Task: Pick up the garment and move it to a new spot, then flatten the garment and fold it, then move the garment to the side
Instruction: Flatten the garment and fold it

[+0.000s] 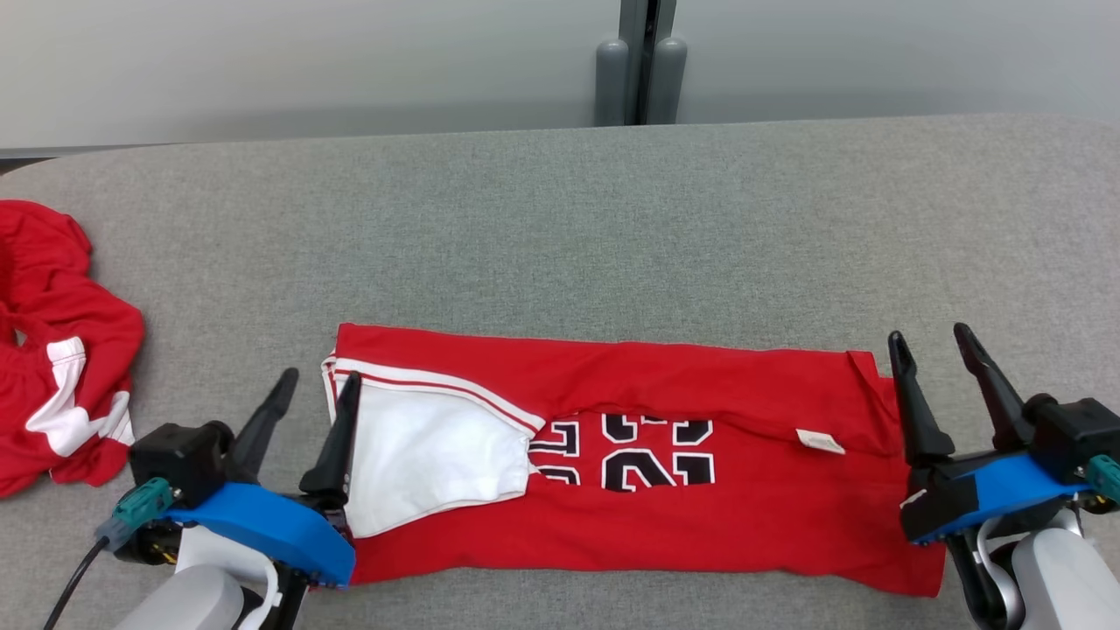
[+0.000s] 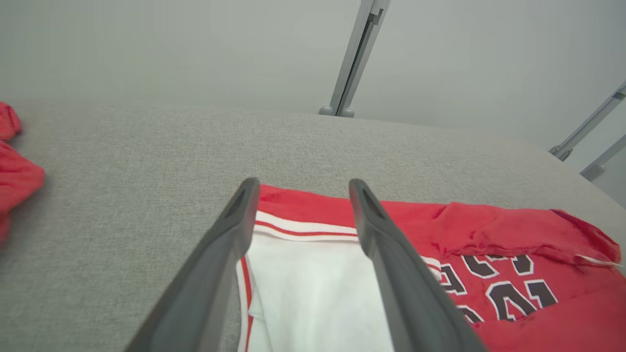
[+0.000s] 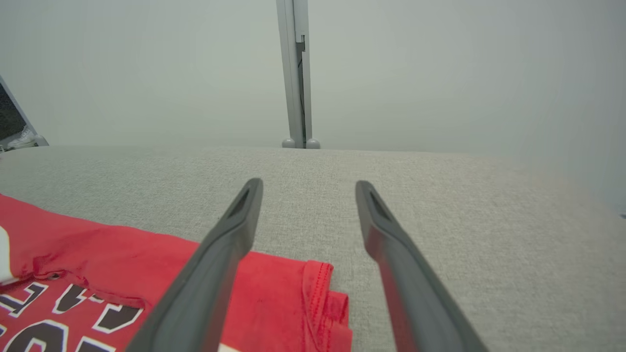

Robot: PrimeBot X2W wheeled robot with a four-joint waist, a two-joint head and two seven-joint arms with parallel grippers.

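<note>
Red jersey (image 1: 665,516) folded into long strip, black numbers half hidden, white sleeve on top, lying front-centre on grey table (image 1: 560,227). Left gripper (image 1: 320,374), right gripper (image 1: 927,332) spread wide at its ends, empty.

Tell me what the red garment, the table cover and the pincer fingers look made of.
Red garment: soft knit fabric, likely cotton jersey, matte; it creases and shows stitched hems.
Table cover: grey woven textile or felt, with a fine speckled weave.
Pincer fingers: dark matte moulded plastic or rubber; which, I cannot tell.
</note>
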